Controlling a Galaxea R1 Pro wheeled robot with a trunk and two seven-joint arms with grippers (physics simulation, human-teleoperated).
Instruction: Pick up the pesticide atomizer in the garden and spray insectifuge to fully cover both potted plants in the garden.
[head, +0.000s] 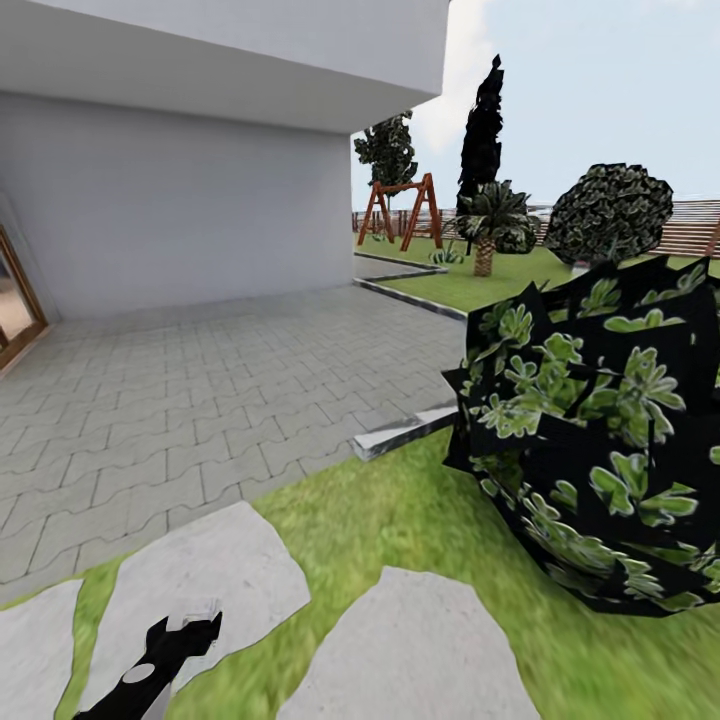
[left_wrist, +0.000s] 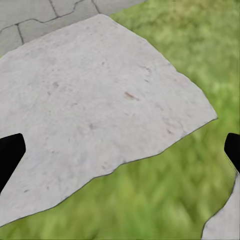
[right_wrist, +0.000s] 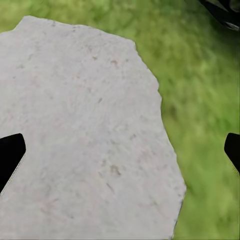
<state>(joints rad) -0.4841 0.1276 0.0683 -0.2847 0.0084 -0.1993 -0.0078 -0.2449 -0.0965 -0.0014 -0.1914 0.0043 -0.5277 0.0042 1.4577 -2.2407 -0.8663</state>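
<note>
Facing garden (head: 420, 520); L jaws (left_wrist: 120, 150) wide over stepping stone (left_wrist: 95, 100).

Black left gripper (head: 165, 650) at seven o'clock of the head view, angular and blocky in outline, with jagged, stepped edges near the tip; pale grey oval patch on its upper face; lighter grey-white trim along the top edge and down the lower side; matte finish, no cables, screws or lettering discernible at this resolution. In the left wrist view, black fingertips (left_wrist: 9, 155) as flat dark wedges at nine and three o'clock, tapering to a blunt point, faint pale speckled edge along the underside. In the right wrist view, same black wedge-shaped fingertips (right_wrist: 10, 154) at nine and three o'clock; plain, unmarked, uniformly dark.
</note>
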